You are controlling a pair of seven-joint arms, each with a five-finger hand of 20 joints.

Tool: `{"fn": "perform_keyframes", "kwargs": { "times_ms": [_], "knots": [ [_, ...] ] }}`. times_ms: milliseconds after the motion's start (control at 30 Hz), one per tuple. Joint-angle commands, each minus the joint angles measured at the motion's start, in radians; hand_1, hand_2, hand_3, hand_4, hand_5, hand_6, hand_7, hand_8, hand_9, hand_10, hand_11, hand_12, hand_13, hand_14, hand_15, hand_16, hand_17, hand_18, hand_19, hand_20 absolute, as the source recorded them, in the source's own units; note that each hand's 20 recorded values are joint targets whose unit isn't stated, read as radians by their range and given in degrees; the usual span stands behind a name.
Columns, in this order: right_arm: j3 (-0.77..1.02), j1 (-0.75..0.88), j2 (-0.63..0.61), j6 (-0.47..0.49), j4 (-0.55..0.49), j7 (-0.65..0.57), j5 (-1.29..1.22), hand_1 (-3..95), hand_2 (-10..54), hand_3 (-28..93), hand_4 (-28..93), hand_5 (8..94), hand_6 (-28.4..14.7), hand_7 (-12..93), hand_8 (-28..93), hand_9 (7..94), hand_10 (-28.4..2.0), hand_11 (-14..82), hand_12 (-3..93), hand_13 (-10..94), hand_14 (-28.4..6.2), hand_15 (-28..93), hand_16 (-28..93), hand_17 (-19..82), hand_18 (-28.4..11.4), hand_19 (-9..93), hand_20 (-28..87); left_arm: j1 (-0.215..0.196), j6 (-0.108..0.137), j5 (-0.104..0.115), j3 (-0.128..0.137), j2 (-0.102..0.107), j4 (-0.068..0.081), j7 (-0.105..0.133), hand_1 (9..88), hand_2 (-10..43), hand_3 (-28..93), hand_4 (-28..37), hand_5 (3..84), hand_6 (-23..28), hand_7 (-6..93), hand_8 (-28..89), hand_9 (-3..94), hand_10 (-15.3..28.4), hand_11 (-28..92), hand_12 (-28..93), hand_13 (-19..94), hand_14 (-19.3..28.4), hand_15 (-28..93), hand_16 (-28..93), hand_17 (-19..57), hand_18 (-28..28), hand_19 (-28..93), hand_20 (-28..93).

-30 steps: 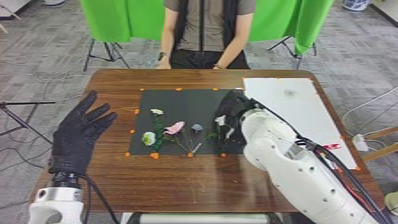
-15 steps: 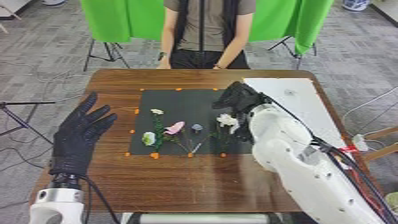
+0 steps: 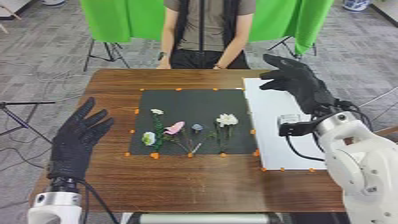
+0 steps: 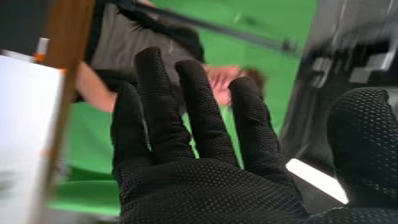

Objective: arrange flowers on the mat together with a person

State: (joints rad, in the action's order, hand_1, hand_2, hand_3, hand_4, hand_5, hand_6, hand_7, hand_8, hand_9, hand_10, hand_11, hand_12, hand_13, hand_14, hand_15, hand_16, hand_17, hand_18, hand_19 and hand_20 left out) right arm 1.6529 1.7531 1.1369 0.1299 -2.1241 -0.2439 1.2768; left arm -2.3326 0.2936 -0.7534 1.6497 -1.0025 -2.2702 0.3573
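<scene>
While the right hand (image 3: 306, 90) is wide open over the sheet (image 3: 268, 115), far right, flowers (image 3: 226, 120) lie on the mat (image 3: 182, 102) | left hand (image 3: 73, 142): fingers spread, left of mat | handling, judged: light, petals (image 3: 174, 128) soft, easily crushed, stems (image 3: 158, 121) thin, fairly stiff | grasp: mid-stem, clear of petals.

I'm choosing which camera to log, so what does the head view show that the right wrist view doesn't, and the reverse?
Head view: the left hand, and the pink flower and large white flower lying on the dark mat.
Right wrist view: a bright strip I can't identify.
Both: the right hand, white sheet and green cloth.
</scene>
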Motion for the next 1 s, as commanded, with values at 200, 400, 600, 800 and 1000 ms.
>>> {"fn": "perform_keyframes", "kwargs": {
  "times_ms": [200, 400, 600, 800, 1000],
  "knots": [
    [0.056, 0.308, 0.073, -0.206, -0.047, 0.057, -0.297, 14.6, 12.7, 69, -28, 36.7, -0.6, 9, -11, 43.9, -16.6, 9.7, 13.6, 35, -20.3, 26, 14, 5, -20.0, 36, 16, -0.031, -0.01, -0.027, 0.02, -0.041, 0.002, -0.038, 21.1, 5.4, 79, -27.8, 32.9, 4.6, 8.5, -8, 34.5, 16.7, 18, 10, 27, 23.3, 36, -5, -6.9, 25.1, 53, 4],
    [0.081, 0.385, 0.124, -0.21, -0.064, 0.098, -0.267, 13.9, 12.9, 70, -28, 36.0, -0.2, 10, -11, 42.7, -16.0, 9.0, 13.3, 33, -20.2, 25, 15, 4, -19.5, 35, 17, -0.042, 0.001, -0.016, 0.011, -0.035, 0.001, -0.027, 21.1, 5.4, 79, -27.8, 32.9, 4.6, 8.5, -8, 34.5, 16.6, 18, 10, 27, 23.3, 36, -5, -6.9, 25.1, 53, 4],
    [0.114, 0.392, 0.141, -0.188, -0.056, 0.098, -0.271, 13.6, 12.6, 70, -28, 35.6, 0.2, 10, -11, 42.5, -15.8, 8.5, 13.3, 33, -20.1, 24, 16, 4, -19.4, 34, 17, -0.038, 0.006, -0.014, 0.019, -0.042, 0.008, -0.025, 21.1, 5.4, 79, -27.8, 32.9, 4.6, 8.4, -8, 34.6, 16.7, 18, 10, 27, 23.4, 36, -5, -6.9, 25.1, 53, 4],
    [0.106, 0.379, 0.133, -0.186, -0.044, 0.095, -0.257, 13.4, 12.2, 70, -28, 35.4, 0.5, 10, -11, 42.4, -15.8, 8.0, 13.4, 33, -19.9, 23, 16, 4, -19.1, 34, 17, -0.029, 0.005, -0.01, 0.007, -0.035, 0.011, -0.021, 21.1, 5.3, 79, -27.8, 32.9, 4.6, 8.5, -8, 34.6, 16.7, 18, 10, 27, 23.4, 37, -5, -6.9, 25.1, 53, 5],
    [0.109, 0.377, 0.139, -0.167, -0.039, 0.084, -0.255, 13.4, 11.9, 70, -28, 35.4, 0.6, 10, -11, 42.4, -15.6, 8.0, 13.6, 33, -20.0, 23, 17, 4, -19.1, 34, 18, -0.022, 0.008, -0.008, 0.002, -0.028, 0.011, -0.018, 21.2, 5.3, 79, -27.9, 32.9, 4.7, 8.5, -8, 34.6, 16.7, 18, 10, 27, 23.4, 37, -5, -6.9, 25.1, 53, 5]
  ]
}}
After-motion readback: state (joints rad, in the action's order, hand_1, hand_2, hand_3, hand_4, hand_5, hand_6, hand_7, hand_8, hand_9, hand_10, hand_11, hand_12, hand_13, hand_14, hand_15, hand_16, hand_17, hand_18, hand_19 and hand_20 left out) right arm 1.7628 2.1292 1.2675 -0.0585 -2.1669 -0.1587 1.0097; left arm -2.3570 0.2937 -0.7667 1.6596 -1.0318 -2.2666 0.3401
